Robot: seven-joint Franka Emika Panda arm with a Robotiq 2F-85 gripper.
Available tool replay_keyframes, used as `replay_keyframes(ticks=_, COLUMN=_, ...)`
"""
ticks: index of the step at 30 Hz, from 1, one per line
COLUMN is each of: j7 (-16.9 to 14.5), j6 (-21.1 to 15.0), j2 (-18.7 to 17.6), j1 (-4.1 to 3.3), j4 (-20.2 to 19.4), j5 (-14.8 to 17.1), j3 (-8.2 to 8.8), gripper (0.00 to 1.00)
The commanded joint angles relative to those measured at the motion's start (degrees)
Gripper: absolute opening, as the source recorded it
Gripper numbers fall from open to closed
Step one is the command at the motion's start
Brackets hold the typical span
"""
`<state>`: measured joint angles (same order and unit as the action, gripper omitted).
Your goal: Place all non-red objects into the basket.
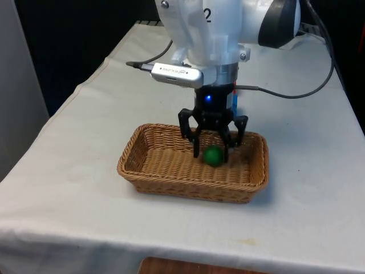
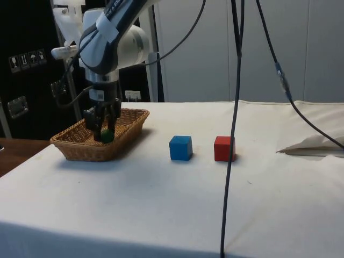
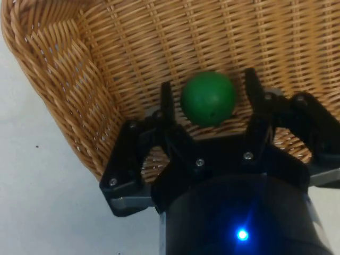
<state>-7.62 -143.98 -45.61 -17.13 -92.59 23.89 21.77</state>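
Cloth table: gripper (image 1: pixel 211 149) hides part of green ball (image 1: pixel 214 156).

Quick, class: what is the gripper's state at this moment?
Gripper: mostly closed, fingers either side of the green ball inside the woven wicker basket.

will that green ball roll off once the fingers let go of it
Probably a little: the green ball is round and smooth, so it may roll. The basket has raised woven walls that should stop it. The gripper is mostly closed around the ball, which seems to rest low on the ribbed weave, which likely damps rolling.
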Motion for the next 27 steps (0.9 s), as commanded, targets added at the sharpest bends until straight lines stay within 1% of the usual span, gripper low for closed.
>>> replay_keyframes(ticks=1, j7=0.00, j6=0.34, j2=-0.06, j1=0.11, j4=0.17, j5=0.00, j3=-0.06, gripper=0.25)
replay_keyframes(ticks=2, j7=0.00, j6=0.34, j2=-0.06, j1=0.11, j4=0.23, j5=0.00, j3=0.00, gripper=0.34)
replay_keyframes(ticks=3, j7=0.00, j6=0.40, j2=-0.06, j1=0.11, j4=0.23, j5=0.00, j3=0.00, gripper=0.59)
replay_keyframes(ticks=7, j7=0.00, j6=0.46, j2=-0.06, j1=0.11, j4=0.23, j5=0.00, j3=0.06, gripper=0.97)
replay_keyframes(ticks=8, j7=0.00, j6=0.46, j2=-0.06, j1=0.11, j4=0.29, j5=0.00, j3=0.06, gripper=1.00)
replay_keyframes(ticks=10, j7=-0.06, j6=0.06, j2=0.00, j1=0.00, j4=0.06, j5=0.00, j3=0.11, gripper=1.00)
replay_keyframes(ticks=11, j7=0.00, j6=0.46, j2=-0.06, j1=0.11, j4=0.29, j5=0.00, j3=0.06, gripper=1.00)
replay_keyframes(ticks=15, j7=0.00, j6=0.80, j2=0.40, j1=0.06, j4=0.23, j5=-0.17, j3=0.23, gripper=1.00)
replay_keyframes(ticks=17, j7=0.00, j6=1.72, j2=1.49, j1=-0.23, j4=0.11, j5=-0.40, j3=0.80, gripper=1.00)
replay_keyframes(ticks=18, j7=-0.11, j6=0.86, j2=0.57, j1=-0.06, j4=0.46, j5=-0.06, j3=0.57, gripper=1.00)
replay_keyframes(ticks=19, j7=0.06, j6=2.12, j2=1.78, j1=-0.34, j4=0.17, j5=-0.46, j3=0.97, gripper=1.00)
replay_keyframes(ticks=27, j7=-0.17, j6=4.93, j2=4.98, j1=-0.69, j4=-0.46, j5=-1.55, j3=1.66, gripper=1.00)
